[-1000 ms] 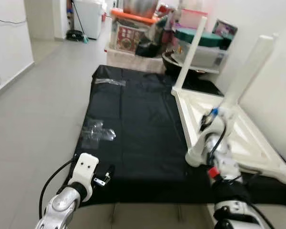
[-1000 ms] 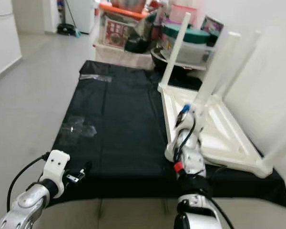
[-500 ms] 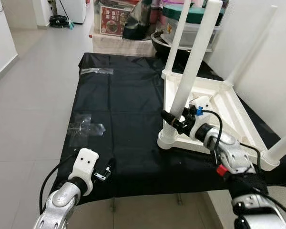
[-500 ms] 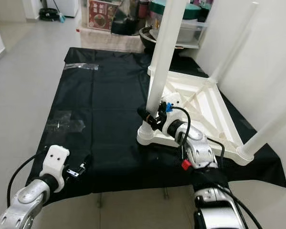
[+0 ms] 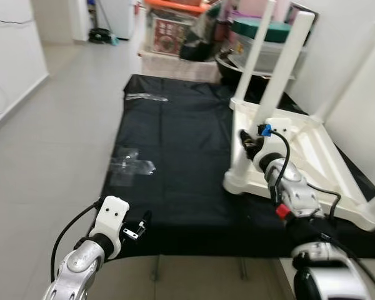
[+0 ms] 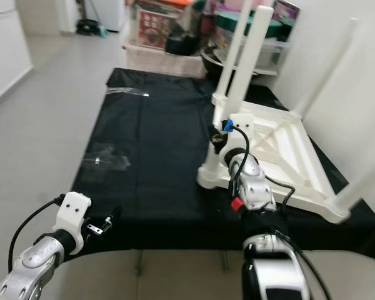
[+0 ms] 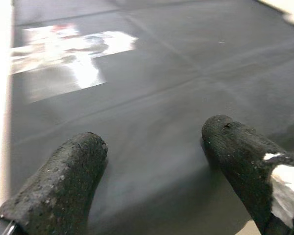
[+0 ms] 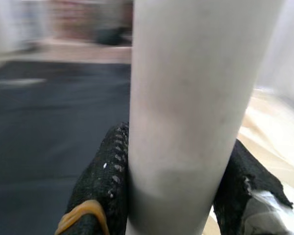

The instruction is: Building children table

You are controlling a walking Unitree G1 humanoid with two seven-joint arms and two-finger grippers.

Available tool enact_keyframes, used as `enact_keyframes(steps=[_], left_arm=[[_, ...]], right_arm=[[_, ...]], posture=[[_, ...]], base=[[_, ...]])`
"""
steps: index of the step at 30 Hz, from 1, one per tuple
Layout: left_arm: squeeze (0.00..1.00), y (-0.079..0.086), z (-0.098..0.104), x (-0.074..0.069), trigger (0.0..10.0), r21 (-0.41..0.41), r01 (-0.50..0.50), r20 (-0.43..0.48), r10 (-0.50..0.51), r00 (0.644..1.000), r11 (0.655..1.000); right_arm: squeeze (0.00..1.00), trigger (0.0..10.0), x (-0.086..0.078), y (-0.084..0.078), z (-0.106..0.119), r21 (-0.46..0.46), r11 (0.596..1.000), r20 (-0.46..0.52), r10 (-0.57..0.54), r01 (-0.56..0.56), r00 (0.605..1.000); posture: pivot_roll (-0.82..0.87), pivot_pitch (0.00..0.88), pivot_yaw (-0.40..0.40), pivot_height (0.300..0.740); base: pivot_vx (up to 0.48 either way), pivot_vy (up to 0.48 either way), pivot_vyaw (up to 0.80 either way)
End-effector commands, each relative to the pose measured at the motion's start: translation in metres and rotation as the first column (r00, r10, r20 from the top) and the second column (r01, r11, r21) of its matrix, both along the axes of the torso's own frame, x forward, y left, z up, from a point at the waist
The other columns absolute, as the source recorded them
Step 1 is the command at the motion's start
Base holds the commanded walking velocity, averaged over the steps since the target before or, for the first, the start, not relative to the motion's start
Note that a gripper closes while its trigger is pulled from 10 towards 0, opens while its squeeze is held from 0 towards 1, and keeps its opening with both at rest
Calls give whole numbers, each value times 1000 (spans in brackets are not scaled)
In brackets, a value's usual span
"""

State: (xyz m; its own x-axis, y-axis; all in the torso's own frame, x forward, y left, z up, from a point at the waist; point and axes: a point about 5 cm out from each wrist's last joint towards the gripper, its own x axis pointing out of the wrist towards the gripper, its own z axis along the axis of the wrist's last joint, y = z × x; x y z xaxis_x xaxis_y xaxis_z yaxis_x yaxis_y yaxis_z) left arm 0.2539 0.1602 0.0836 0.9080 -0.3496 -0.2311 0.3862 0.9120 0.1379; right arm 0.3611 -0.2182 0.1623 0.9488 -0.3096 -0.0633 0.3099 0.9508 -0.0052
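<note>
White plastic children's table (image 5: 300, 150) lies upside down on the black sheet (image 5: 181, 162) spread over a table, underside up, at the sheet's right side near the wall. White round table leg (image 5: 272, 106) at the near-left corner stands in its socket, long axis close to vertical, tilting slightly away. Further legs rise at the far corner and the right.

Right gripper (image 5: 250, 142) is clenched on this near leg low down, just above the socket; the wrist view has the leg (image 8: 196, 107) between both black fingers (image 8: 105, 181), touching each. Any seating or twisting would run along the leg's upright axis. Right arm is plainly the nearer.

Left gripper (image 5: 139, 226) rests released on the sheet's near edge, well apart from the children's table. Clear tape (image 5: 131, 165) lies mid-sheet.
</note>
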Motion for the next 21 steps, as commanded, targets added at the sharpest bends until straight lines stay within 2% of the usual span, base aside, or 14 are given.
enact_keyframes(steps=[1, 3, 7, 8, 9, 12, 13, 14, 15, 17, 18, 19, 20, 21], left_arm=[[0, -3, -4, -1, 10000, 1, 10, -21, -10, 1000, 1000], [0, -4, -4, -2, 10000, 0, 9, -23, -9, 1000, 1000], [0, -4, -4, -2, 10000, 0, 9, -24, -9, 1000, 1000], [0, -4, -4, -2, 10000, -1, 8, -24, -8, 1000, 1000], [0, -4, -5, -1, 10000, -1, 9, -25, -9, 1000, 1000], [0, -5, -5, 0, 10000, -4, 10, -24, -10, 1000, 1000], [0, -7, -5, 0, 10000, -6, 11, -23, -11, 1000, 1000], [0, -7, -5, 0, 10000, -6, 11, -23, -11, 1000, 1000], [0, -7, -5, 1, 10000, -8, 11, -21, -12, 1000, 1000], [0, -6, -5, 1, 10000, -7, 11, -21, -11, 1000, 1000], [0, -6, -5, 1, 10000, -7, 10, -21, -10, 1000, 1000], [0, -6, -5, 1, 10000, -7, 10, -21, -10, 1000, 1000], [0, -5, -5, 1, 10000, -7, 9, -22, -9, 1000, 1000], [0, -5, -5, 0, 10000, -5, 11, -23, -11, 1000, 1000]], right_arm=[[0, 0, -19, -29, -33, -83, 978, -149, -202, 192, 968], [0, 0, -36, -20, -48, -121, 963, -174, -259, 240, 950], [0, 0, -37, -8, -47, -150, 968, -170, -224, 199, 960], [0, 0, -37, 0, -46, -170, 971, -166, -199, 170, 966], [0, 10000, -34, 7, -40, -184, 972, -136, -174, 148, 975], [0, 10000, -29, 16, -34, -139, 986, -91, -106, 93, 990], [1000, 10000, -25, 22, -26, -79, 996, -31, -45, 42, 999], [1000, 10000, -25, 22, -26, -79, 996, -31, -45, 42, 999], [529, 10000, -13, 31, -5, -25, 994, 71, 111, -109, 991], [529, 10000, -9, 33, 4, -25, 988, 109, 156, -154, 982], [0, 10000, -7, 38, 14, 10, 966, 163, 252, -257, 954], [0, 10000, -7, 38, 14, 10, 966, 163, 252, -257, 954], [0, 10000, -6, 41, 20, 32, 946, 202, 309, -322, 929], [0, 10000, -9, 49, 27, 23, 888, 232, 442, -459, 866]], posture=[[76, 0, -164, 740], [71, 0, -163, 740], [64, 0, -164, 740], [63, 0, -163, 740], [60, 0, -164, 740], [58, 0, -163, 740], [61, 0, -165, 740], [61, 0, -165, 740], [62, 0, -164, 740], [61, 0, -164, 740], [56, 0, -159, 740], [56, 0, -159, 740], [56, 0, -159, 740], [56, 0, -159, 740]], base=[[0, 0, 0], [0, 0, 0], [0, 0, 0], [0, 0, 0], [0, 0, 0], [0, 0, 0], [0, 0, 0], [0, 0, 0], [0, 0, 0], [0, 0, 0], [0, 0, 0], [0, 0, 0], [0, 0, 0], [0, 0, 0]])
